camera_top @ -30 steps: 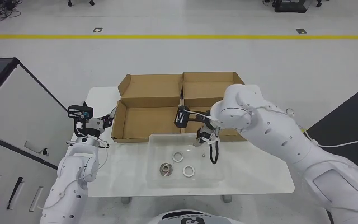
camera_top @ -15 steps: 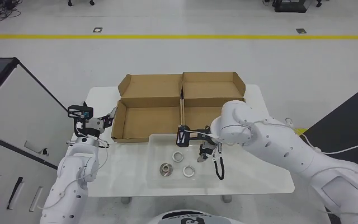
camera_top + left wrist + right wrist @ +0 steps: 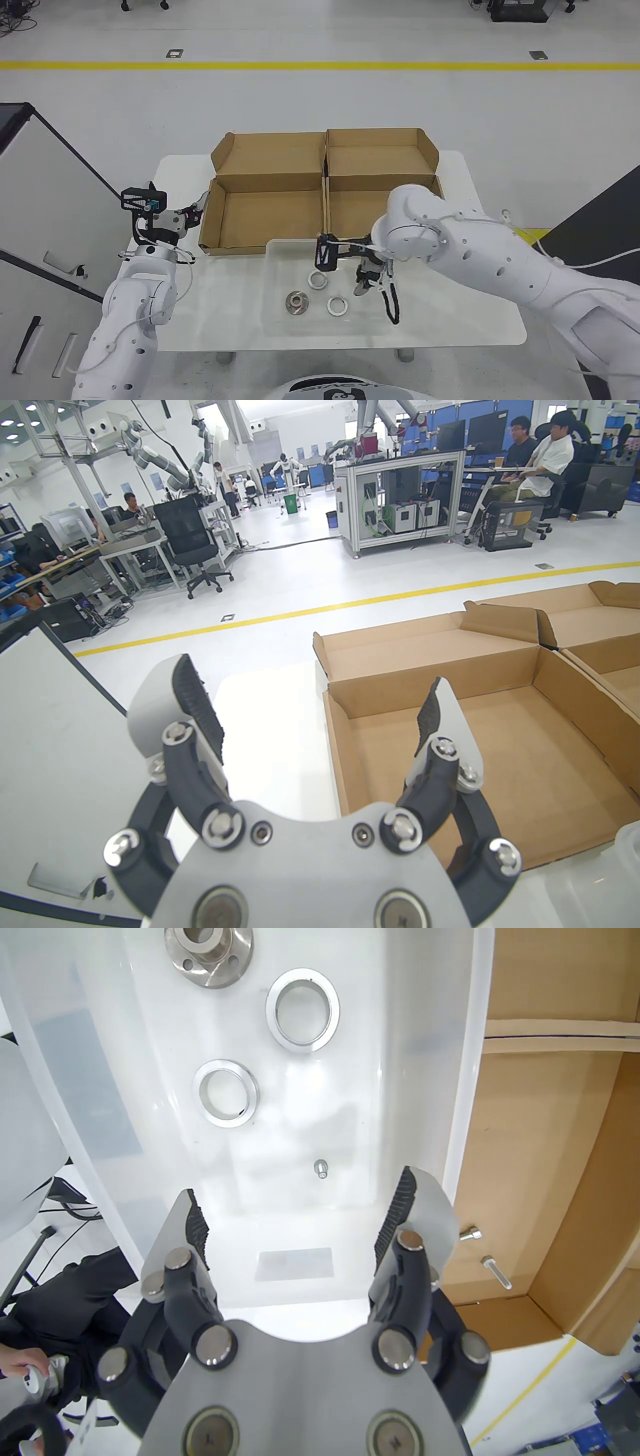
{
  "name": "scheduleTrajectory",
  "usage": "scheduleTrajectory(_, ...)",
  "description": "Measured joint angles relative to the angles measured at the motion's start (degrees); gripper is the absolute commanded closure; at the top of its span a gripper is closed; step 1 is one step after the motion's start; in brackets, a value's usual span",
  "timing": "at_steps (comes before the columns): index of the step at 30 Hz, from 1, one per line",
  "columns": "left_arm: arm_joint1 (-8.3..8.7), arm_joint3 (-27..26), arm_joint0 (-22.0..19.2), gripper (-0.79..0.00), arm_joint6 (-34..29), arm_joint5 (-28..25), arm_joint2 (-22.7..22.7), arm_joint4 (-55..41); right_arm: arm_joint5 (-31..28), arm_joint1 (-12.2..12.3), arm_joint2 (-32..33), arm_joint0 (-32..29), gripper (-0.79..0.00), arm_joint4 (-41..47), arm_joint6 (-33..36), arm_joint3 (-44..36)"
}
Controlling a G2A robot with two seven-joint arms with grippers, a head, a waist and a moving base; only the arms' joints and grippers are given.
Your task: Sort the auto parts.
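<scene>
Two rings [image 3: 300, 1044] flat, bores upward, in tray [image 3: 465, 1078]

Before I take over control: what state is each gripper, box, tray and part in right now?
Right gripper: open, empty, over the tray.
Left gripper: open, empty.
Left box: lid open, no parts inside.
Right box: lid open, two bolts lying inside.
Tray: holds flange, large ring, small ring, small bolt, all loose.

No readable text, no legible labels or numbers
</scene>
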Motion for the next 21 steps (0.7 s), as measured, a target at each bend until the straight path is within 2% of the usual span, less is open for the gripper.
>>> scheduleTrajectory(14,0.00,0.0,0.0,-0.785,0.0,0.0,0.0,0.0,2.3,-4.4,-4.6,1.8,-0.557,-2.2,0.2,7.6)
scheduleTrajectory(18,0.00,0.0,0.0,-0.785,0.0,0.0,0.0,0.0,2.9,-5.6,-5.7,2.1,-0.517,-3.0,0.3,9.6)
scheduleTrajectory(19,0.00,0.0,0.0,-0.785,0.0,0.0,0.0,0.0,3.1,-5.9,-5.9,2.2,-0.465,-3.2,0.4,10.2)
scheduleTrajectory(21,0.00,0.0,0.0,-0.785,0.0,0.0,0.0,0.0,3.2,-6.3,-6.2,2.2,-0.453,-3.4,0.3,10.9)
